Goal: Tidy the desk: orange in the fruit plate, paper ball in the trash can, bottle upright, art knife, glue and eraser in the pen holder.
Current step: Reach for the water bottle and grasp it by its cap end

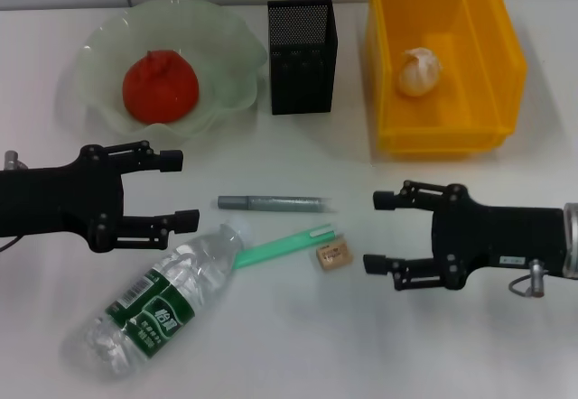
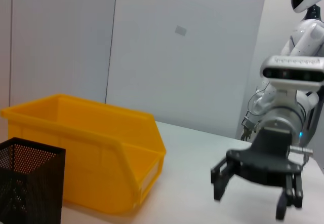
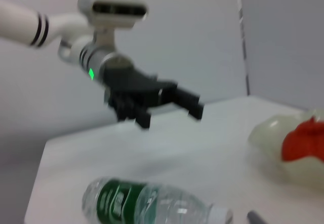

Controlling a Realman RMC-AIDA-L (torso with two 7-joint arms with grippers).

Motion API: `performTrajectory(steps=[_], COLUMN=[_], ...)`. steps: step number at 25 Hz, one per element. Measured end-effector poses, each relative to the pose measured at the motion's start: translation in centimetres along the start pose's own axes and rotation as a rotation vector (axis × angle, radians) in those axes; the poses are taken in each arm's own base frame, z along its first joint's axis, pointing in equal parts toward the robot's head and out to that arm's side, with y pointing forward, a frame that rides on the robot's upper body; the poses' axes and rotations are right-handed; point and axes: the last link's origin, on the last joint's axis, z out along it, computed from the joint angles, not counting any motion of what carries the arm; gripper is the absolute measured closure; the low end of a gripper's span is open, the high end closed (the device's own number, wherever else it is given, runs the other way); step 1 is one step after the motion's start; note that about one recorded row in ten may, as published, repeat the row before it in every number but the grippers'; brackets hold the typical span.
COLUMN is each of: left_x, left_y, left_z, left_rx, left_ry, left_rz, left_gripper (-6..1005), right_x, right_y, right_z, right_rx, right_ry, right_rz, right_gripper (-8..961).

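The bottle [image 1: 155,304] lies on its side at the front of the white desk [image 1: 298,345], nearest the camera, with its green label up and its neck pointing toward the middle. Just past its neck lies a green stick [image 1: 283,245], most likely the art knife, and beyond that a grey tube [image 1: 274,204], which may be the glue. The little tan eraser [image 1: 330,255] sits just beside the far end of the green stick.

The left claw [image 1: 187,190] hangs just behind the bottle's neck, on the left side of the desk. Its 2 fingers are spread apart and hold nothing. The right claw [image 1: 377,231] hangs on the right side, near the eraser. Its 2 fingers are also spread apart and empty.

At the back left is the pale green fruit plate [image 1: 226,56], and the orange [image 1: 160,85] sits inside it. The black mesh pen holder [image 1: 302,56] stands upright between the plate and the yellow trash can [image 1: 492,83]. The paper ball [image 1: 419,71] lies inside the trash can.

In the left wrist view, the right claw [image 2: 251,193] shows open above the desk, well apart from the trash can [image 2: 86,148] and pen holder [image 2: 28,183].
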Motion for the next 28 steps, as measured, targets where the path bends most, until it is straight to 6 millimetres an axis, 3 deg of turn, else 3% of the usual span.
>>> performTrajectory(steps=[5, 11, 20, 28], left_x=[0.9, 3.5, 6.4, 7.8], left_y=[-0.5, -1.6, -4.0, -4.2], left_z=[0.0, 1.2, 6.2, 9.6], left_rx=[0.002, -0.004, 0.055, 0.121], left_ry=[-0.009, -0.059, -0.377, -0.635], left_rz=[-0.017, -0.042, -0.202, -0.364], left_gripper=[162, 163, 163, 164], right_x=[0.5, 0.7, 0.8, 0.4], right_y=[0.0, 0.1, -0.4, -0.8], right_z=[0.2, 0.0, 0.1, 0.2], right_rx=[-0.001, 0.01, 0.028, 0.032], right_ry=[0.032, 0.032, 0.053, 0.056], right_rz=[-0.031, -0.044, -0.051, -0.064], right_gripper=[121, 120, 121, 121])
